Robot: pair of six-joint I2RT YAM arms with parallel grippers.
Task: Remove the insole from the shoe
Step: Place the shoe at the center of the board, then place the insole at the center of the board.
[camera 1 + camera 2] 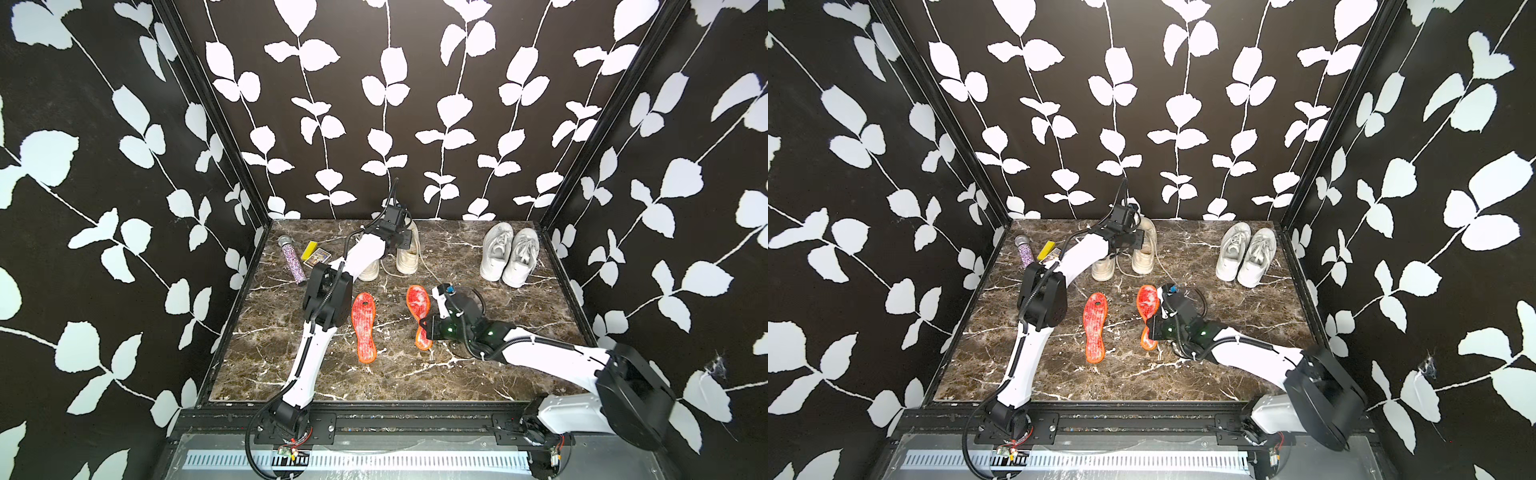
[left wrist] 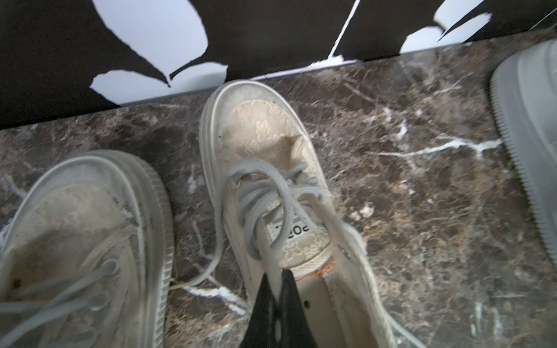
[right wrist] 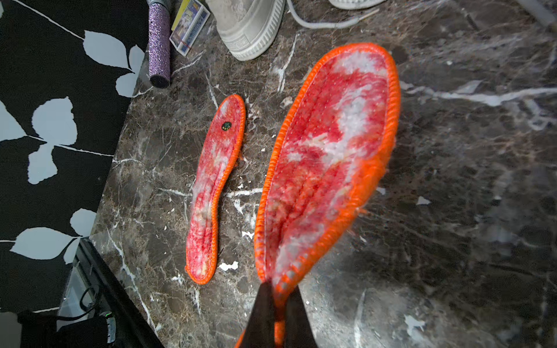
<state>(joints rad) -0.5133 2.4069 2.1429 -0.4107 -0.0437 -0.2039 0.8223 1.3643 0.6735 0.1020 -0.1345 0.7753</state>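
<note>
The right tool [image 3: 278,289] pinches the narrow middle of the fuzzy red, orange-rimmed insole [image 3: 331,144] stretching ahead of it over the marble bench [image 3: 452,180], a thin bite that could slip, while the left tool [image 2: 275,277], pressed together at the mouth of the beige lace-up shoe [image 2: 262,135], might snag the laces [image 2: 256,192].

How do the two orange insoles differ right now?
The free insole lies flat; the held insole is pinched at its narrow middle by the right gripper, its edges curling up. The free insole shows a small dark sticker; the held insole shows none. Both are fuzzy red-white with orange stitched rims.
</note>
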